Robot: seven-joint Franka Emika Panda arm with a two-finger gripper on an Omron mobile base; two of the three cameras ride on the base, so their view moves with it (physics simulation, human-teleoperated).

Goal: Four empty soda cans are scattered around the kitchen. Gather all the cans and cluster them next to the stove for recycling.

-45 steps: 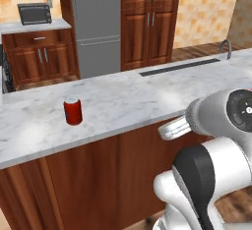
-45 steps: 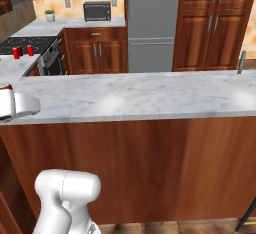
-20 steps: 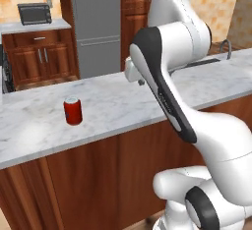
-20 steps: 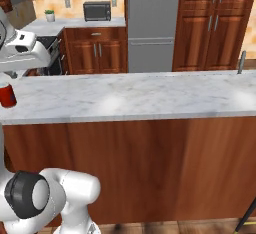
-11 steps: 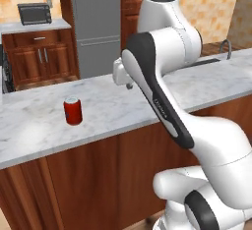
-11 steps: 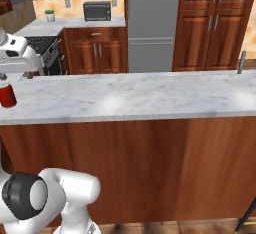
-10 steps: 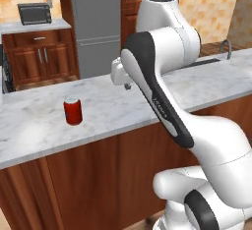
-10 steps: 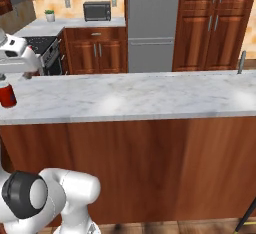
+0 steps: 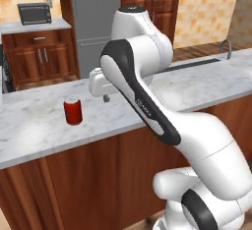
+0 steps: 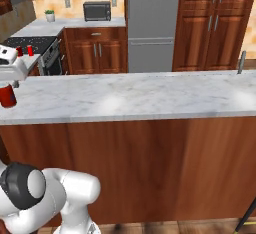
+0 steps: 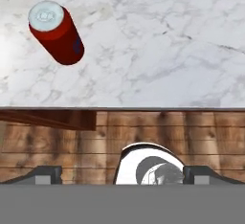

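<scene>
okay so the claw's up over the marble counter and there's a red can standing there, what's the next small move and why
Probably shift the claw sideways until it is over the soda can, then lower it. The claw is open and holds nothing, and it hovers above the marble counter beside the upright can rather than over it; in the hand view the can sits off toward a top corner.

Your soda can stands upright on the marble counter, just left of your gripper above.
</scene>
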